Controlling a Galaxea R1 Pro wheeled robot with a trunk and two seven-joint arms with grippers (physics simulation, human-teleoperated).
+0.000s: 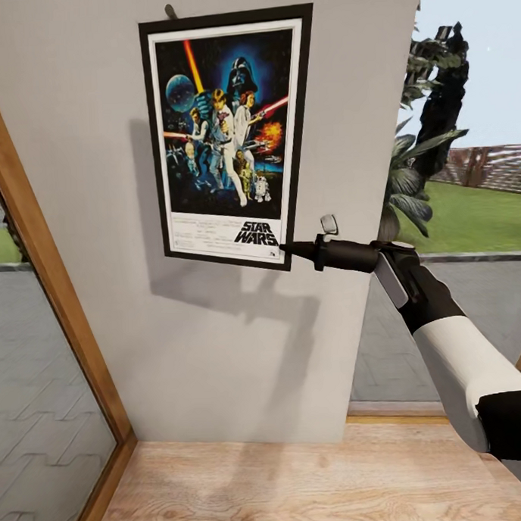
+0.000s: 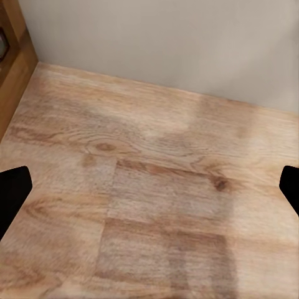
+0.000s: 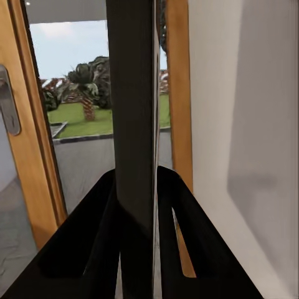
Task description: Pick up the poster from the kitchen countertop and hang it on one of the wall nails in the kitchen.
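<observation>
My right gripper (image 1: 286,249) is clamped on the poster (image 1: 228,137) at its lower corner — a thin edge (image 3: 134,124) between my fingers. It seems stiff, light and flat, so the frame rim suits gripping. Beyond my jaws it is held out in front of the wall (image 1: 81,147), a nail (image 1: 171,10) just above its top edge. Printed: "STAR WARS". My left gripper (image 2: 149,187) hangs open over wooden floor (image 2: 156,205).

grey wall (image 1: 241,345) center frame, wood floor (image 1: 301,486) below, wood-framed window (image 1: 32,248) left, garden lawn (image 1: 478,221) right
</observation>
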